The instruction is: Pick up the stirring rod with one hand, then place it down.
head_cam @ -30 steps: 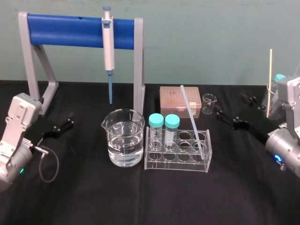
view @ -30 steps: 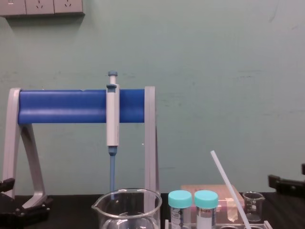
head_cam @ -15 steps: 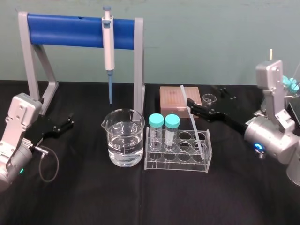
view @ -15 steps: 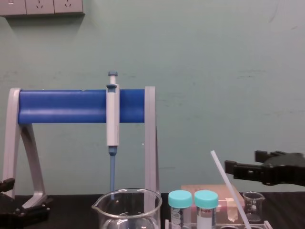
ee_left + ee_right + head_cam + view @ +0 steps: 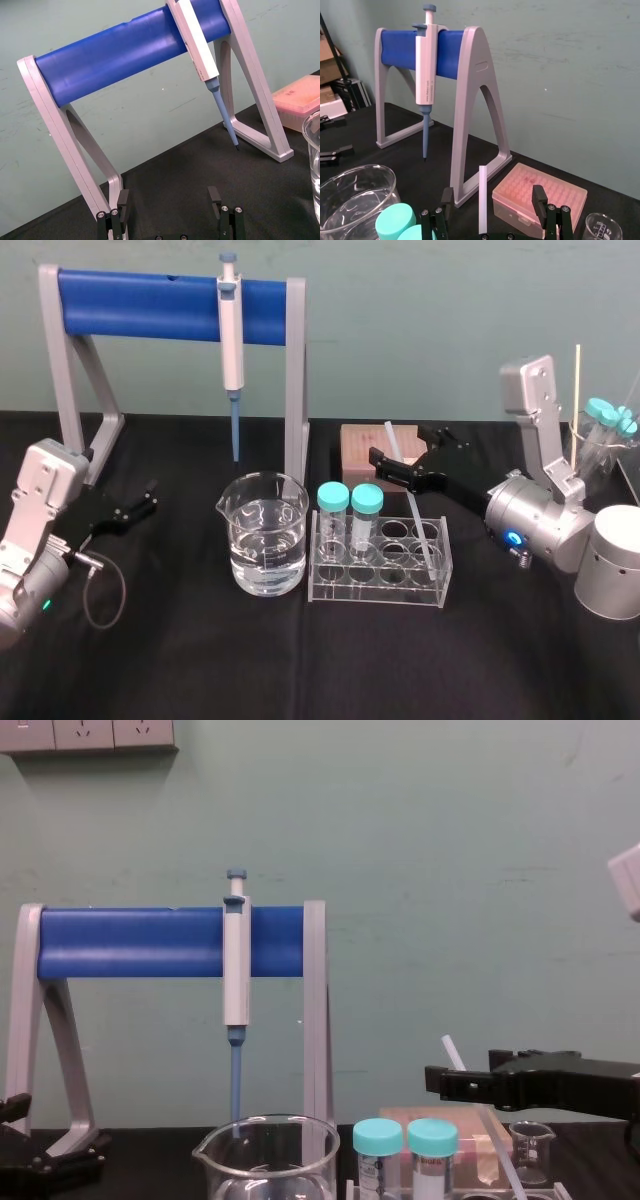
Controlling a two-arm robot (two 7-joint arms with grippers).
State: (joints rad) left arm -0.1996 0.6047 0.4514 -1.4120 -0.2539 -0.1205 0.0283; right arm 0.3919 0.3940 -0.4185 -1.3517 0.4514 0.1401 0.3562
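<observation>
Between the spread jaws of the right gripper [image 5: 492, 197] stands the stirring rod [image 5: 482, 200] — not yet touched, its long axis steeply tilted, lower end in the test-tube rack [image 5: 380, 590]. Left gripper [image 5: 148, 502] — parked well apart, jaws parted.

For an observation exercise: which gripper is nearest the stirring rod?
The right gripper, open around the stirring rod; the left gripper sits far off, by the stand.

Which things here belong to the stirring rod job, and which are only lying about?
Job: stirring rod, leaning in the tube rack; right gripper, open around it.
Lying about: pipette on its stand, large beaker, tip box, small beaker, left gripper parked open.
</observation>
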